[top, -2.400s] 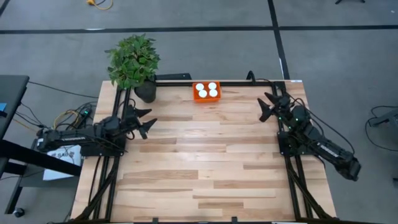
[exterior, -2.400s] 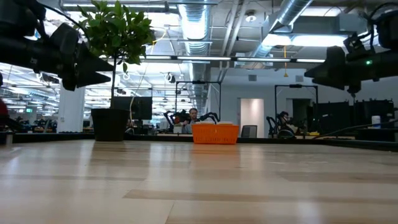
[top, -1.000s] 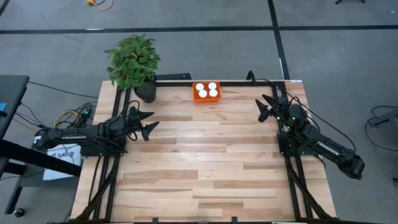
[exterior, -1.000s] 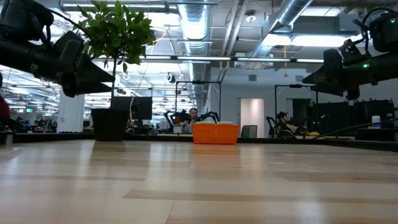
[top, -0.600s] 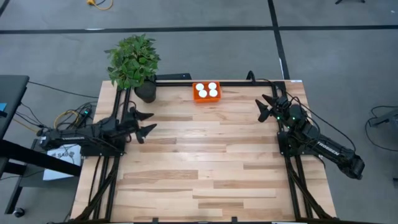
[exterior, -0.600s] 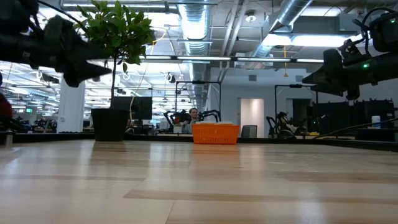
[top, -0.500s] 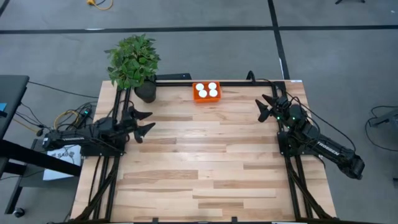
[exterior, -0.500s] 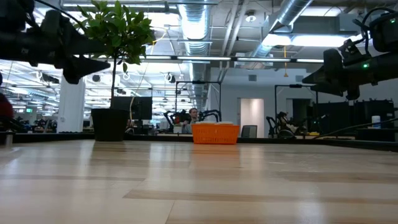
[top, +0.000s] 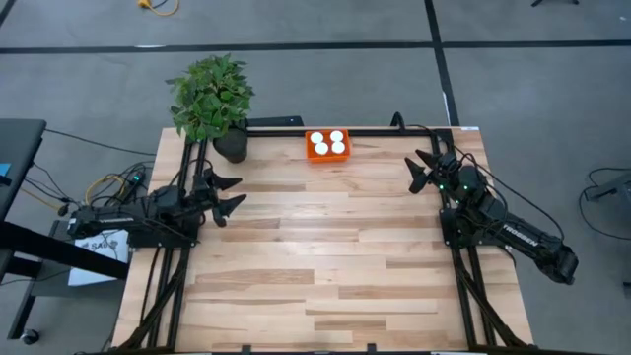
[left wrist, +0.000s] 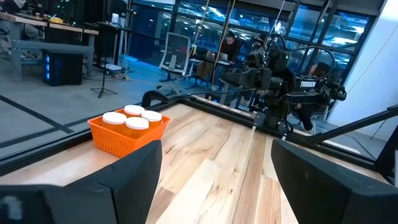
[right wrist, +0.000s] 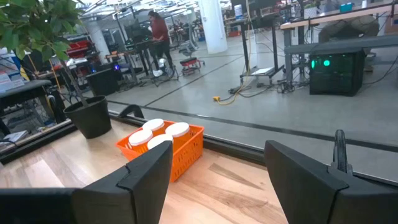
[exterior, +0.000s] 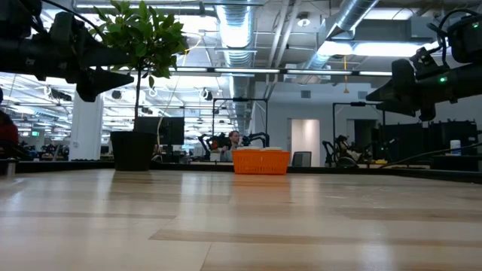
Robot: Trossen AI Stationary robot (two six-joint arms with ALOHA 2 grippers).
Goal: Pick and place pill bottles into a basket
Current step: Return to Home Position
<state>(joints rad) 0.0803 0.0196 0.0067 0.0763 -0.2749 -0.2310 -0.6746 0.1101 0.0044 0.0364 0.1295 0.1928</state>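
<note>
**Bottles binned, both arms pulled back empty**

The wooden table (top: pixel 315 256) carried nothing loose. From above, its working surface lay bare between the two arms, which fits a job judged finished.

The potted plant (top: pixel 210 97) stood at the 11 o'clock corner, out of the arms' way. Its leaves hid only the top of its dark pot from above.

The left gripper (top: pixel 233 191) hung at 9 o'clock and the right gripper (top: pixel 418 170) at about 2 o'clock, well apart from each other and from the basket. Both were raised off the wood in the low view. Each had its fingers spread wide with nothing between them, as its wrist view showed. That looked like a parked pose rather than a reach.

The orange basket (top: pixel 327 158) sat at the 12 o'clock edge, just inside the dark rail.

Four pill bottles (top: pixel 321 149) stood upright inside it, packed two by two with caps touching. Only the white caps showed from above, because the basket walls hid the bodies. In the left wrist view all four caps could be told apart. In the low view the bottles barely cleared the rim.
</note>
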